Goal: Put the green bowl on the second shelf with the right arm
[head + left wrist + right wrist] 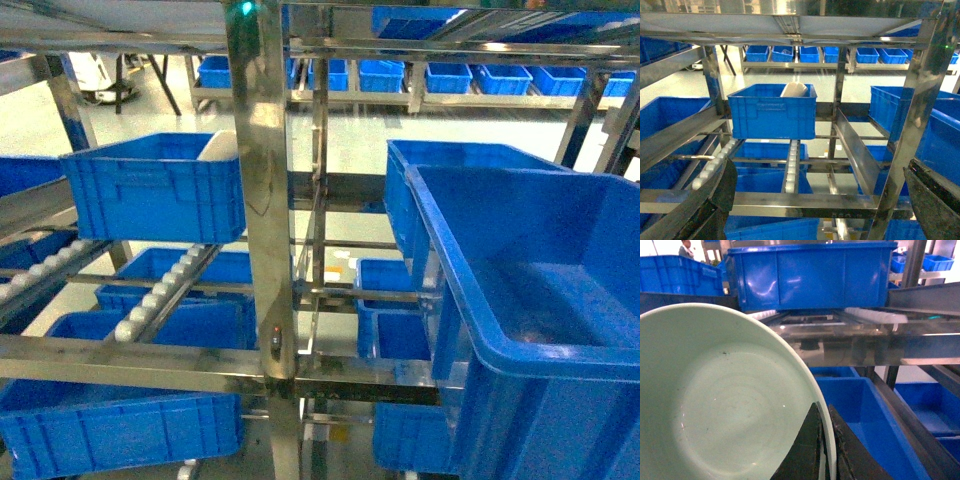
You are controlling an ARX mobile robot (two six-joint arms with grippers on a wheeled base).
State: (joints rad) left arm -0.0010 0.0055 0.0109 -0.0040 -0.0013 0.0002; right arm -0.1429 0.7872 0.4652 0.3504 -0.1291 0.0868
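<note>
A pale floor runs behind a shiny steel rack stacked with blue crates, and more blue crates line the shelving along the far wall; in the head view a ribbed blue crate sits on the left side of the rack with a whitish curved thing leaning inside it, and rows of white rollers slope down beneath it; on the right a large deep blue crate fills the near corner of that view, thick-rimmed and open at the top, reaching down out of the bottom of the view.

My right end effector is clamped on the green bowl; in my right wrist view its dark fingers pinch the bowl's rim, one on the inside and one on the outside, and the bowl's pale mint hollow fills the left of that view, tilted toward the camera; beyond it a steel rail crosses at mid-height with a big blue crate above and lower blue crates below.

My left end effector stands apart; its dark fingers frame the bottom corners of my left wrist view with nothing between them, facing the rack.
</note>
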